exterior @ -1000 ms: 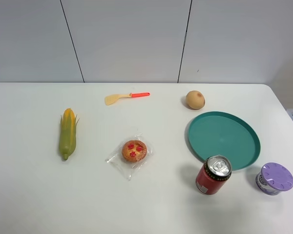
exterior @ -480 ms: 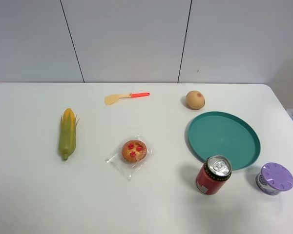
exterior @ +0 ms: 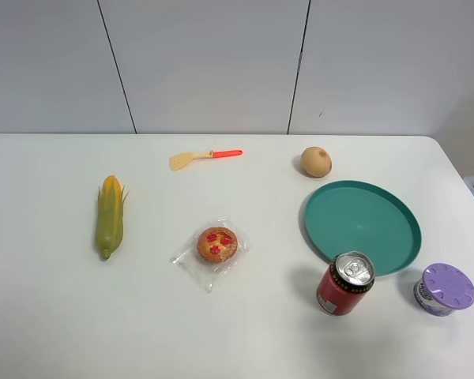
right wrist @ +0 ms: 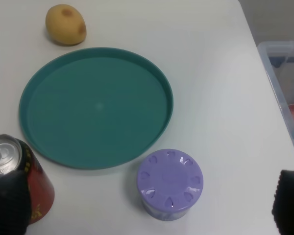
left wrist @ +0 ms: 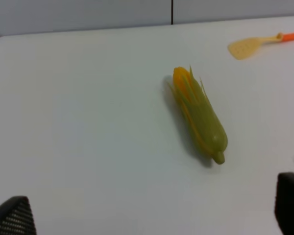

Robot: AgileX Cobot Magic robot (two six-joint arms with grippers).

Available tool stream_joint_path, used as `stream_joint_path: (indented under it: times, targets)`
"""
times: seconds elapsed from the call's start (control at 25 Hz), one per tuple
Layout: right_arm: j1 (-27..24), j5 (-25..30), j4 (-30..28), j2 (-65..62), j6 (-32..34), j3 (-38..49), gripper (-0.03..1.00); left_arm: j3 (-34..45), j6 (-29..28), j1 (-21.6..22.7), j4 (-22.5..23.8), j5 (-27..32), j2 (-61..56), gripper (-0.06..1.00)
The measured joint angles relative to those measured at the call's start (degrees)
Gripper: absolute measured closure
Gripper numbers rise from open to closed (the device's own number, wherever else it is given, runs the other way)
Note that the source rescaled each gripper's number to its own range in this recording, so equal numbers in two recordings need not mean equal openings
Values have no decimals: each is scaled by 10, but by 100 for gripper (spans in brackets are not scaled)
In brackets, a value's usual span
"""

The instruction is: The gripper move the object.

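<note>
The object, a small round tan-orange fruit (exterior: 316, 161) with a reddish-brown spot, sits on the white table just behind the teal plate (exterior: 395, 237). It also shows in the right wrist view (right wrist: 65, 24), beyond the plate's rim (right wrist: 44, 78). Neither arm shows in the exterior high view. My right gripper (right wrist: 147, 208) is open and empty, with only its black fingertips (right wrist: 289, 200) in view; it is well short of the fruit, above the purple cup. My left gripper (left wrist: 149, 210) is open and empty, with its fingertips (left wrist: 12, 215) short of the corn.
A corn cob (exterior: 109, 215) lies at the left. A wrapped pastry (exterior: 216, 245) lies mid-table. A small spatula (exterior: 204, 156) lies at the back. A red can (exterior: 346, 283) and a purple lidded cup (exterior: 444, 289) stand in front of the plate. A clear bin (right wrist: 286, 73) stands off the table's right edge.
</note>
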Motion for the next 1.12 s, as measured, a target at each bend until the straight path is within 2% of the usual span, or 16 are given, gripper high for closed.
stream_joint_path:
  times: [1.12]
  targets:
    - [0, 0, 0, 0, 0, 0, -3, 2, -8, 0, 0, 0, 0, -5]
